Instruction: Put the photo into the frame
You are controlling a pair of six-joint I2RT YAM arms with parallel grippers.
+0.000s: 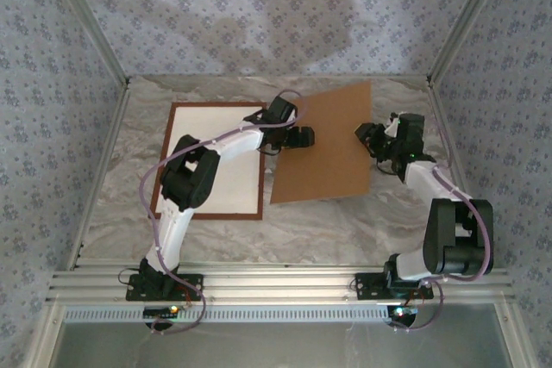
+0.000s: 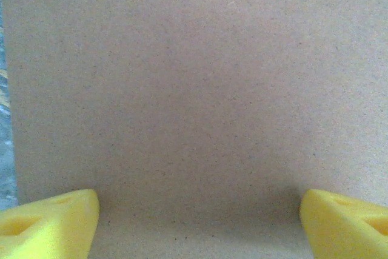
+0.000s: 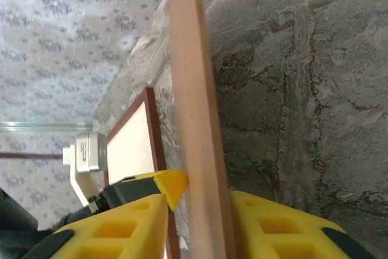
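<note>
While your right hand (image 3: 203, 210) closes on the backing board (image 1: 323, 140) and the left hand (image 2: 194, 216) hangs wide, lift it level, clear of the frame (image 1: 220, 105).

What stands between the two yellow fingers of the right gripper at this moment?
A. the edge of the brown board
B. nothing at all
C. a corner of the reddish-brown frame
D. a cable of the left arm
A: in the right wrist view the thin edge of the brown board runs between the yellow fingers of the right gripper, which are closing on both its faces, while the frame lies farther off.
</note>
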